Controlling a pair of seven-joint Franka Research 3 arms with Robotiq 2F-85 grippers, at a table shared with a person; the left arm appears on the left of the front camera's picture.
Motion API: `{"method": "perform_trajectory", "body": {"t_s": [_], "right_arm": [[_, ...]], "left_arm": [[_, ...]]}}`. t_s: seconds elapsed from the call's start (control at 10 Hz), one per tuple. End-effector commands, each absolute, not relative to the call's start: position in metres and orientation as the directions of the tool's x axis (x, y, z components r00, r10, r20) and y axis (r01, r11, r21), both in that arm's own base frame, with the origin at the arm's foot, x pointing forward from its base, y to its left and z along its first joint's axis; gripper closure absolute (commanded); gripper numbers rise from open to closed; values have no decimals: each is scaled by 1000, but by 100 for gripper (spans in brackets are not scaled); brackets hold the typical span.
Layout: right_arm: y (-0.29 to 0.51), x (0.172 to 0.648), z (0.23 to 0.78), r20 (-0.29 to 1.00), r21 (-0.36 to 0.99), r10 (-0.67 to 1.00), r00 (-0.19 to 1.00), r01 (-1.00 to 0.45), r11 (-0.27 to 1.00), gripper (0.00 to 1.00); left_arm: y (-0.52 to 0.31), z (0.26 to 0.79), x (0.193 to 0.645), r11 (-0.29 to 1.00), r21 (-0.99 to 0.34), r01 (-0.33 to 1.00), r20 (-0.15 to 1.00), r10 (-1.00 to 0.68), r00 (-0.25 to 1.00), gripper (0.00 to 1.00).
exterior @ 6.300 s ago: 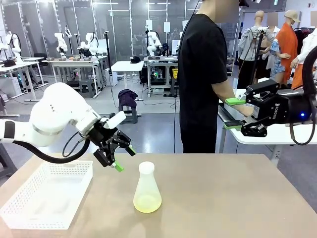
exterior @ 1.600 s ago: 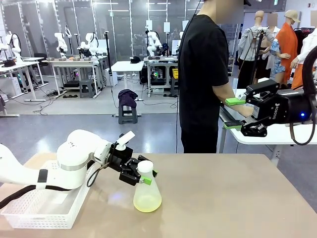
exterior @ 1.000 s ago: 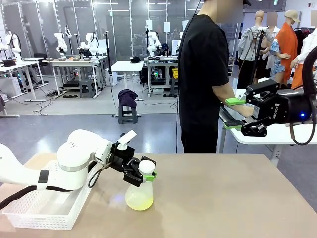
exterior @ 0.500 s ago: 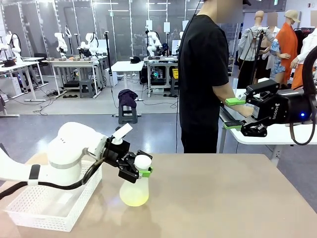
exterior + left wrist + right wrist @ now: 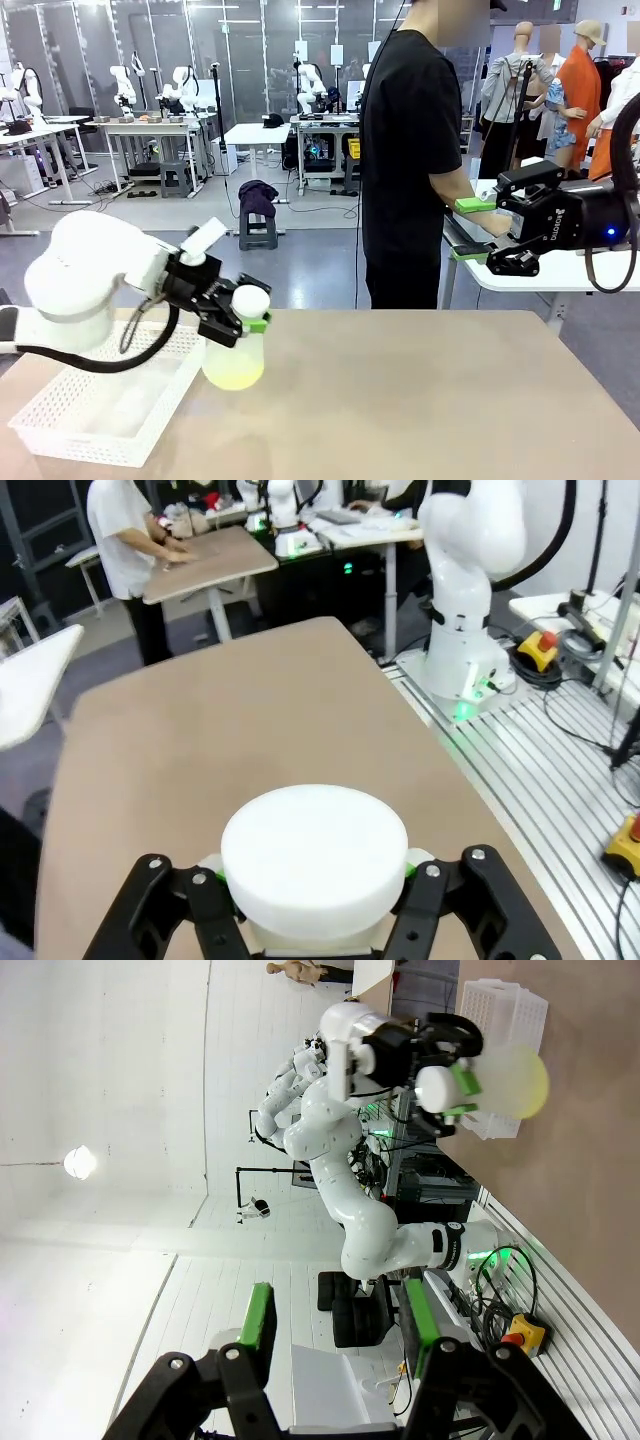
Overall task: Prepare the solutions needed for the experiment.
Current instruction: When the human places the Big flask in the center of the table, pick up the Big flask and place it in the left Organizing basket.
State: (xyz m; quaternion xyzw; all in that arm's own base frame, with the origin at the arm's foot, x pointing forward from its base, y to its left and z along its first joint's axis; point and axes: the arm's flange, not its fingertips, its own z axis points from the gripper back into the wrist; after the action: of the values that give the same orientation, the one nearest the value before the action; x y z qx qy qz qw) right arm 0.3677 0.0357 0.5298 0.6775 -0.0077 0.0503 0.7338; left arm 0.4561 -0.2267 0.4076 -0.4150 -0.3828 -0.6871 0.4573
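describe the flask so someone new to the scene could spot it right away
Start at the white mesh basket on the left side of the tan table. Just past its right edge, the left tool grips the neck of a frosted cone-shaped flask, lifted off the table. It has a white cap and a shallow layer of pale yellow-green liquid at the bottom.

White rounded arms (image 5: 75,285), black claws with green pads (image 5: 258,1322), black cables.

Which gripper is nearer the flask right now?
Left. The left gripper is shut on the flask at its neck, beside the white basket; the right gripper hangs open, far off, at the table's right.
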Motion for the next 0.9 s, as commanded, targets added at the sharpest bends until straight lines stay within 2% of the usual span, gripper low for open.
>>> {"method": "perform_trajectory", "body": {"t_s": [0.0,0.4,0.8], "right_arm": [[35,368,530,83,993,67,994,-88,73,37],[35,368,530,83,993,67,994,-88,73,37],[35,368,530,83,993,67,994,-88,73,37]], "left_arm": [[-183,452,427,-195,253,947,892,-332,-307,86],[-74,495,398,-48,331,942,888,-321,-328,86],[14,458,392,50,329,943,930,-190,-314,86]]}}
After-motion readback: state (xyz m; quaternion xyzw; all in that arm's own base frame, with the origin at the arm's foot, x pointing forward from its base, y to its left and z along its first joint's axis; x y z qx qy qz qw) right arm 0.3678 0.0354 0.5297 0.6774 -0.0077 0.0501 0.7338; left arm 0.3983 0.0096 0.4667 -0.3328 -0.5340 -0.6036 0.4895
